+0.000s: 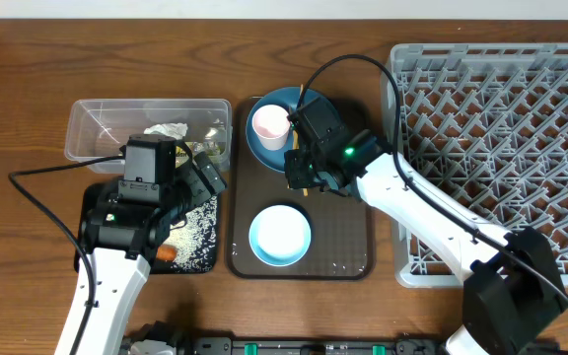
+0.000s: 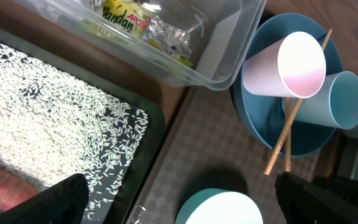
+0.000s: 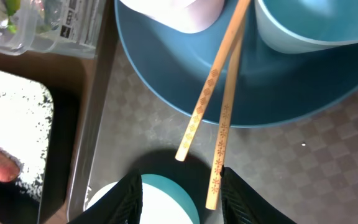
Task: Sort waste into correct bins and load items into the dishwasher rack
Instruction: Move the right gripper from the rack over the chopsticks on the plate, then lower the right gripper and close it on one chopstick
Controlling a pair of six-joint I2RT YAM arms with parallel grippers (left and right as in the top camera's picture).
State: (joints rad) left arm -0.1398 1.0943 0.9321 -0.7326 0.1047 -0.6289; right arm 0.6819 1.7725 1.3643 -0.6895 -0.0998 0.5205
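- Chopsticks (image 3: 224, 124): centre of right wrist view, resting on the blue plate (image 3: 160, 81), lower ends over the brown tray (image 3: 328, 162).
- Judged light, stiff, thin and prone to roll; pinch both together near the lower ends.
- Right gripper (image 3: 180, 196): jaws part-spread astride those ends, nothing clamped.
- Left gripper (image 2: 179, 199): spread wide, empty.

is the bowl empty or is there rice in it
Empty. From overhead the bowl shows a clean white inside, no grains; the rice lies in the black tray.

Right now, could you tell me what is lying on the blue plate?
A pink cup and a light-blue cup stand upright on the plate, chopsticks slanting over its rim. The plate beneath the cups is partly hidden.
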